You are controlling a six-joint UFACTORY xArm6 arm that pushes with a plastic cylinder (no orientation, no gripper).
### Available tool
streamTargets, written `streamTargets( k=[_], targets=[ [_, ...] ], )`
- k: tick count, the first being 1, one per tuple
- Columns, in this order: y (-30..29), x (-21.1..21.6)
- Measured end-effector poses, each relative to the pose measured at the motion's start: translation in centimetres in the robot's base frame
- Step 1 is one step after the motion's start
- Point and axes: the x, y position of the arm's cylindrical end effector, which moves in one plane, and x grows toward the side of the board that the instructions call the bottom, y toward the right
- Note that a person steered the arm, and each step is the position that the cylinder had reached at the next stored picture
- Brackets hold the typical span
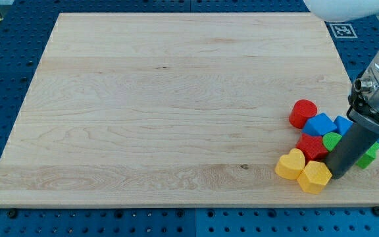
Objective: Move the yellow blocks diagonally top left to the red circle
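Note:
Two yellow blocks lie near the board's bottom right: a yellow heart point(290, 164) and a yellow hexagon point(314, 176), touching each other. The red circle point(303, 113) sits above them, at the top of the cluster. A second red block point(312, 147) lies between them, just above the yellow heart. My tip point(337, 174) rests on the board right against the yellow hexagon's right side, below the green block.
A blue block point(320, 124) lies right of the red circle, with another blue block point(343, 125) beside it. A green block point(333, 140) and a second green piece point(369, 156) are partly hidden by the rod. The board's right edge point(374, 141) is close.

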Motion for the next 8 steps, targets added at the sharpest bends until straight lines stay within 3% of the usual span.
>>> streamTargets(
  k=[3, 8],
  targets=[
    [1.9, 3.7],
    [-3.7, 3.5]
  ],
)
